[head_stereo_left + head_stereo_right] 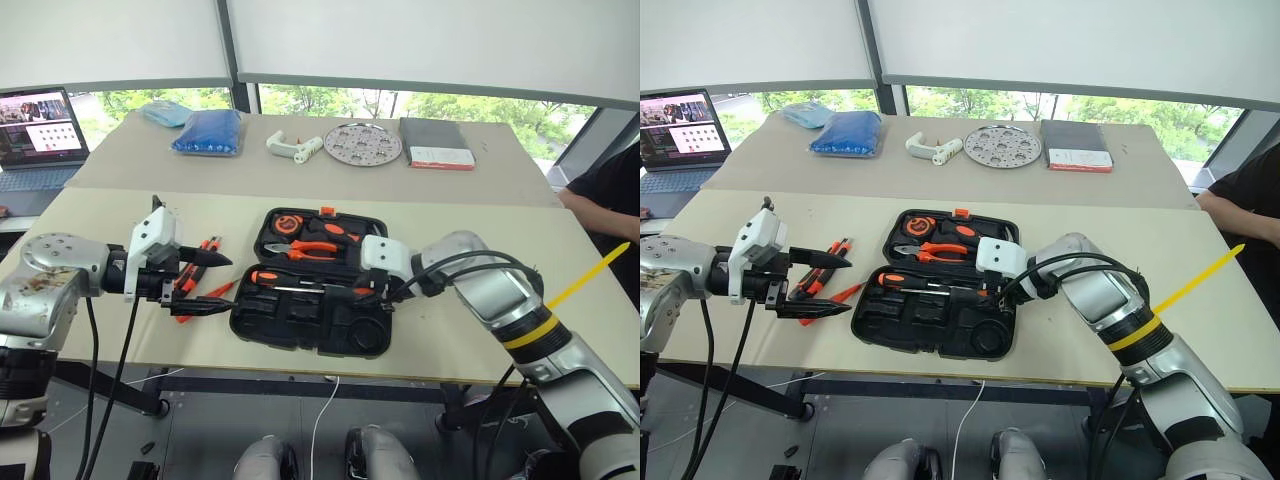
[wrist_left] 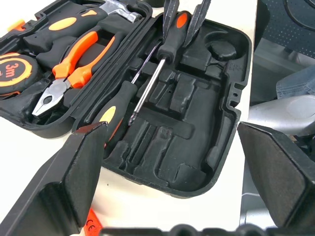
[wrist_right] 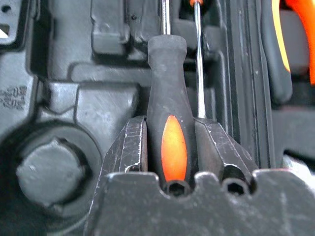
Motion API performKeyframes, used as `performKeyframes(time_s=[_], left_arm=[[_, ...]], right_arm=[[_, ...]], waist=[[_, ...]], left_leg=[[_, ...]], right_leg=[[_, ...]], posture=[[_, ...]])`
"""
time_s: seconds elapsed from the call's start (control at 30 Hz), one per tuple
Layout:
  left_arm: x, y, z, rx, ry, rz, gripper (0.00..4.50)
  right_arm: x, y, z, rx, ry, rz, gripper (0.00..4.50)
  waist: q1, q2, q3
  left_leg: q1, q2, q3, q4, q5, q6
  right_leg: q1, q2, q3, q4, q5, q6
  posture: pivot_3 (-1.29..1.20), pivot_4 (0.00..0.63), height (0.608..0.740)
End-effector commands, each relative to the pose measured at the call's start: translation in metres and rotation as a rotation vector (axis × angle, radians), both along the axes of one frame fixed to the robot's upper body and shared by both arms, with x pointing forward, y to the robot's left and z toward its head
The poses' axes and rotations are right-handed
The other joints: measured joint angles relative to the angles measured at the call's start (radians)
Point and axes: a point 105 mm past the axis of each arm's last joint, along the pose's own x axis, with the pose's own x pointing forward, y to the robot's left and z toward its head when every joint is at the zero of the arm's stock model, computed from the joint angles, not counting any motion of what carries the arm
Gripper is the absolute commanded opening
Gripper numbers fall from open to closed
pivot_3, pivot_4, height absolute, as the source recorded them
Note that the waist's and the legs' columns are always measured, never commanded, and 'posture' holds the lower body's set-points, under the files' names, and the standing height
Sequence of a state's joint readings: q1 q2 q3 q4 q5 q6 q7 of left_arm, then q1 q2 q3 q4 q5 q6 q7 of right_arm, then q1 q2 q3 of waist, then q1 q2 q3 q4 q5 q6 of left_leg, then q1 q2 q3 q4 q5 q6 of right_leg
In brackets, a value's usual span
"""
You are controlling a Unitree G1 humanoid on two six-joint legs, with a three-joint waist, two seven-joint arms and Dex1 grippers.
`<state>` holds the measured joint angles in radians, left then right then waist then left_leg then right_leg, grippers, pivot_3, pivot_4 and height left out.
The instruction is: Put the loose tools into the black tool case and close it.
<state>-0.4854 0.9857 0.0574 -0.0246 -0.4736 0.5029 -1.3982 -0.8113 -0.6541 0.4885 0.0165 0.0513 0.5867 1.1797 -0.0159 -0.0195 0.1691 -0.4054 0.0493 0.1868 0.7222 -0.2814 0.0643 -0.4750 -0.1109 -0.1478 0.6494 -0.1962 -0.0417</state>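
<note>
- The black tool case [image 1: 310, 300] lies open at the middle of the near worktop [image 1: 480, 220], its lid half at 12 o'clock and its slotted half at 6 o'clock.
- The right gripper [image 3: 170, 147] reaches into the slotted half from 3 o'clock; its fingers [image 3: 133, 147] are closed on the handle of an orange-and-black screwdriver [image 3: 167, 123], whose shaft points away along the slots.
- A second screwdriver [image 2: 118, 105] lies in the case just beside the held one, handle at the opposite end.
- The lid half holds orange-handled pliers [image 1: 315, 250], a tape measure [image 1: 287, 224] and a hammer [image 2: 115, 7].
- The left gripper [image 1: 205, 285] hangs above the worktop at 9 o'clock of the case, fingers [image 2: 78, 177] spread wide and holding nothing.
- Under that gripper, loose orange tools [image 1: 195, 270] lie on the worktop just beside the case; which ones they are I cannot tell.
</note>
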Motion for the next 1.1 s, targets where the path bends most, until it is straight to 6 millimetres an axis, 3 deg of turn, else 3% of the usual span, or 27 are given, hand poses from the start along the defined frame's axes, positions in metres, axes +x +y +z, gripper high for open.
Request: performKeyframes(time_s=[0.03, 0.23, 0.5, 0.67, 0.93, 0.97, 1.1], left_arm=[[0.003, -0.004, 0.015, -0.003, -0.062, -0.015, 4.50], [0.006, -0.004, 0.016, -0.004, -0.069, -0.014, 4.50], [0.009, -0.007, 0.017, -0.007, -0.078, -0.019, 4.50], [0.010, -0.007, 0.017, -0.007, -0.084, -0.018, 4.50], [0.010, -0.005, 0.017, 0.000, -0.090, -0.016, 4.50], [0.010, -0.005, 0.017, 0.001, -0.091, -0.016, 4.50], [0.010, -0.005, 0.016, 0.007, -0.093, -0.020, 4.50]], right_arm=[[-0.002, -0.002, 0.010, 0.005, -0.027, 0.006, 2.59], [-0.001, 0.013, 0.030, 0.106, -0.037, -0.010, 4.45], [0.002, 0.027, 0.036, 0.178, -0.025, -0.044, 4.45], [0.003, 0.031, 0.035, 0.215, 0.003, -0.064, 3.13], [0.006, 0.029, 0.030, 0.223, 0.022, -0.087, 0.23], [0.006, 0.028, 0.028, 0.219, 0.024, -0.087, 0.04], [0.010, 0.026, 0.016, 0.194, 0.023, -0.110, 0.04]], waist=[[0.000, 0.000, 0.000], [-0.003, 0.000, 0.000], [-0.001, 0.000, 0.000], [0.000, 0.000, 0.000], [-0.001, 0.000, 0.000], [-0.001, 0.000, 0.000], [-0.001, 0.000, 0.000]], left_leg=[[0.000, 0.000, 0.000, 0.000, 0.000, 0.000], [0.000, 0.001, 0.000, -0.001, 0.000, 0.000], [0.000, 0.000, 0.000, 0.000, 0.000, 0.000], [0.000, 0.000, 0.000, 0.000, 0.000, 0.000], [0.000, 0.000, 0.000, 0.000, 0.000, 0.000], [0.000, 0.000, 0.000, 0.000, 0.000, 0.000], [0.000, 0.000, 0.000, 0.000, 0.000, 0.000]], right_leg=[[0.000, 0.000, 0.000, 0.000, 0.000, 0.000], [0.000, 0.001, 0.000, 0.000, 0.000, 0.000], [0.000, 0.001, 0.000, 0.000, 0.000, 0.000], [0.000, 0.001, 0.000, 0.000, 0.000, 0.000], [0.000, 0.001, -0.001, 0.000, 0.000, 0.000], [0.000, 0.001, -0.001, 0.000, 0.000, 0.000], [0.000, 0.001, -0.001, 0.000, 0.000, 0.000]], posture=[[0.00, 0.150, 0.718], [0.00, 0.150, 0.718], [0.00, 0.150, 0.718], [0.00, 0.150, 0.718], [0.00, 0.150, 0.718], [0.00, 0.150, 0.718], [0.00, 0.150, 0.718]])
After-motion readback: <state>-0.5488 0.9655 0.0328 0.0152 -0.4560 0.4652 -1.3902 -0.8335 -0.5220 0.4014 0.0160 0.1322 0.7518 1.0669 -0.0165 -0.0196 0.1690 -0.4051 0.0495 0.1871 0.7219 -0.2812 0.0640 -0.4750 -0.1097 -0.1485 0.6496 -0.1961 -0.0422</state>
